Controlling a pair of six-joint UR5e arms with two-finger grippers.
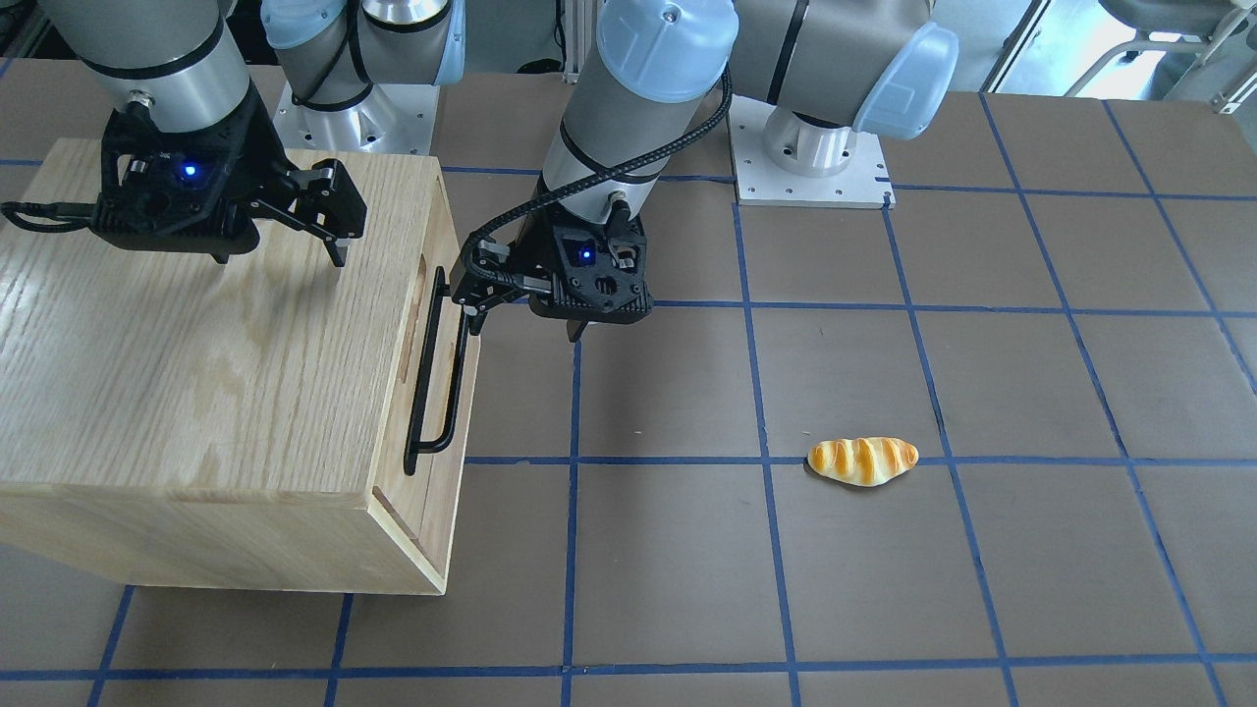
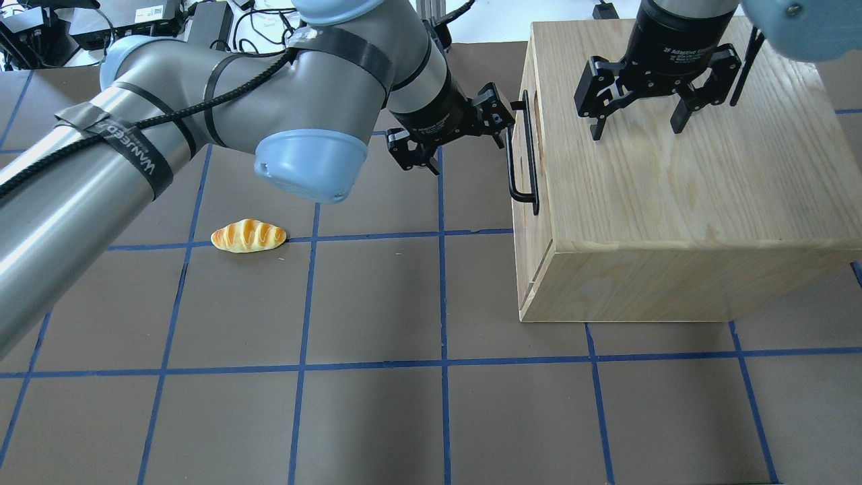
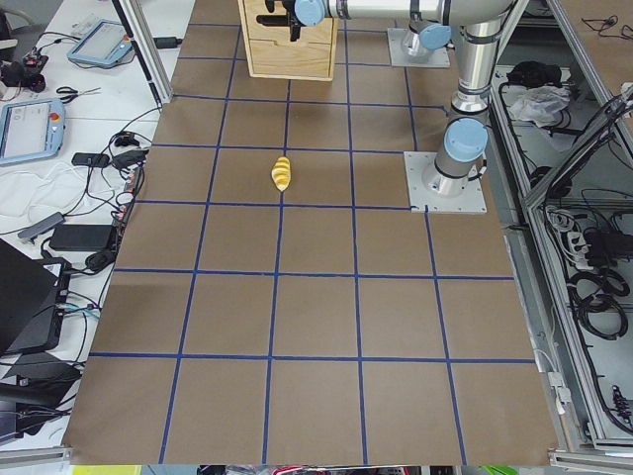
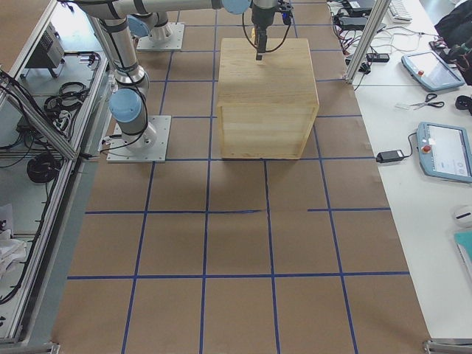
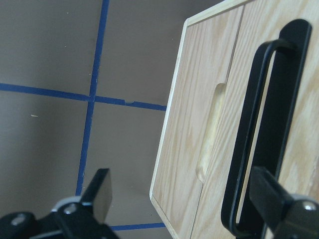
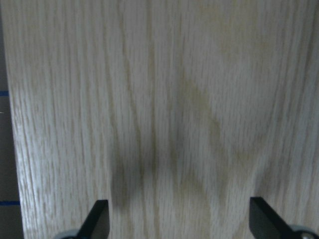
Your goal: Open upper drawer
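A light oak cabinet [image 1: 216, 373] stands on the table. Its upper drawer [image 2: 535, 229] looks closed, its front flush with the cabinet. The drawer carries a long black bar handle [image 1: 432, 373], which also shows in the overhead view [image 2: 522, 155]. In the left wrist view the drawer front [image 5: 304, 129], its handle [image 5: 274, 109] and an oblong slot [image 5: 212, 129] show close up. My left gripper [image 2: 451, 131] is open beside the handle's far end, with one finger [image 5: 271, 199] right at the bar. My right gripper [image 2: 636, 124] is open and empty just over the cabinet top.
A toy bread roll [image 1: 862, 460] lies on the brown mat with blue grid lines, well away from the cabinet, and also shows in the overhead view [image 2: 248, 236]. Both arm bases stand at the table's robot side. An operator table with tablets stands along the opposite side.
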